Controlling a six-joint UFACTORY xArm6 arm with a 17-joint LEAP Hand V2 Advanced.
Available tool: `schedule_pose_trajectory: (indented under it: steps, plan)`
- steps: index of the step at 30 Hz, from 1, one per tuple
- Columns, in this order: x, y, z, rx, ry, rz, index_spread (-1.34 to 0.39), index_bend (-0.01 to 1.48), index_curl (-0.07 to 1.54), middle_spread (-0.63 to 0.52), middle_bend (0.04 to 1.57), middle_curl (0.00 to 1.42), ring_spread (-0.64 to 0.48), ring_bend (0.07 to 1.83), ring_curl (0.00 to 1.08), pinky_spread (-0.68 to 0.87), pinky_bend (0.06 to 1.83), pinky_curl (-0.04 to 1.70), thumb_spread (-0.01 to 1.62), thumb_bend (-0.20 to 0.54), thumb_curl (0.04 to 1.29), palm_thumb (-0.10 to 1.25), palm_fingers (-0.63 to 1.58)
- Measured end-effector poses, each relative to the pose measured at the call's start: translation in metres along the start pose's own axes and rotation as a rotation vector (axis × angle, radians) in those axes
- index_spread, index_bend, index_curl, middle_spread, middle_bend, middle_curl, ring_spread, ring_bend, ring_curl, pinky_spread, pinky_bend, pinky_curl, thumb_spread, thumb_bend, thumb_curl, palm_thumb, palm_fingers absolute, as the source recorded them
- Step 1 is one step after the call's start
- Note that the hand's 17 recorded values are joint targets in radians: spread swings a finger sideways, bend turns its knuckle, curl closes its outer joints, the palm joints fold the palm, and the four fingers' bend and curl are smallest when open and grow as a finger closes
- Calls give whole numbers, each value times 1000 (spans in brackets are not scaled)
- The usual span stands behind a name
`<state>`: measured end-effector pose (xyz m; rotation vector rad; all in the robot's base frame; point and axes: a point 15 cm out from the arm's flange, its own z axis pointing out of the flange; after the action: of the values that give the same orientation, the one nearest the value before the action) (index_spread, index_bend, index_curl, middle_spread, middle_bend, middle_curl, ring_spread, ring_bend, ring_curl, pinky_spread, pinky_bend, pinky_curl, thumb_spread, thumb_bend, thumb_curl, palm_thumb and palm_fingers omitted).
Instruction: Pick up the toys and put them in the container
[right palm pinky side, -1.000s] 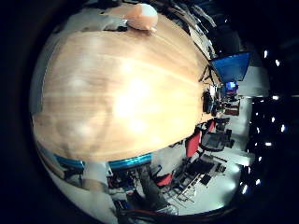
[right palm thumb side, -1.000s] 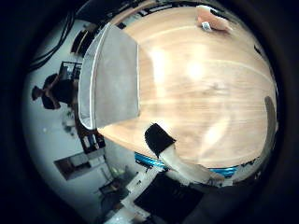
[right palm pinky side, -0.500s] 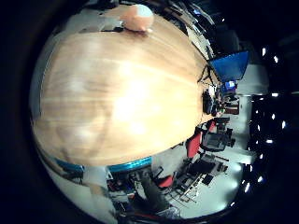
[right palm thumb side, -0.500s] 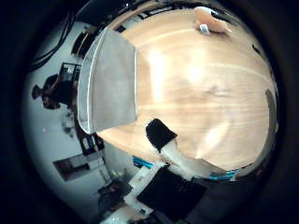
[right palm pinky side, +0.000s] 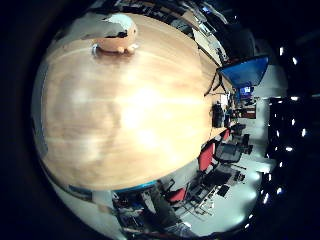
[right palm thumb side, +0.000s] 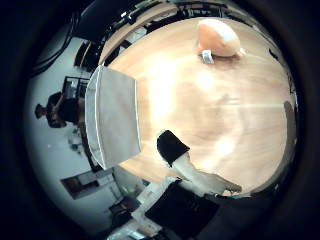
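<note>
Under my hand, the desk (right palm pinky side: 135, 115) was pale wood, smooth with a soft sheen. The toy (right palm thumb side: 216, 38) looked soft, matt plush. The container (right palm thumb side: 112, 117) appeared matt grey.

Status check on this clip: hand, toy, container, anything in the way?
Hand above the table, holding nothing. Peach toy lies on the wood, untouched. Grey container at the table edge, looks empty. Nothing between toy and container.

Peach toy (right palm thumb side: 218, 37) — apart from grey container (right palm thumb side: 112, 117)
</note>
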<state>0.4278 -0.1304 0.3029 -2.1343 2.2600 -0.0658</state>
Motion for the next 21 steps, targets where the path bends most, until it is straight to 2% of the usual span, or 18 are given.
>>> schedule_pose_trajectory:
  steps: [21]
  plan:
    - [33,-123,51,-43,-12,3,-467,169,307,-197,260,361,-99,604,183,258,858,28,948,-28,292,321,250]
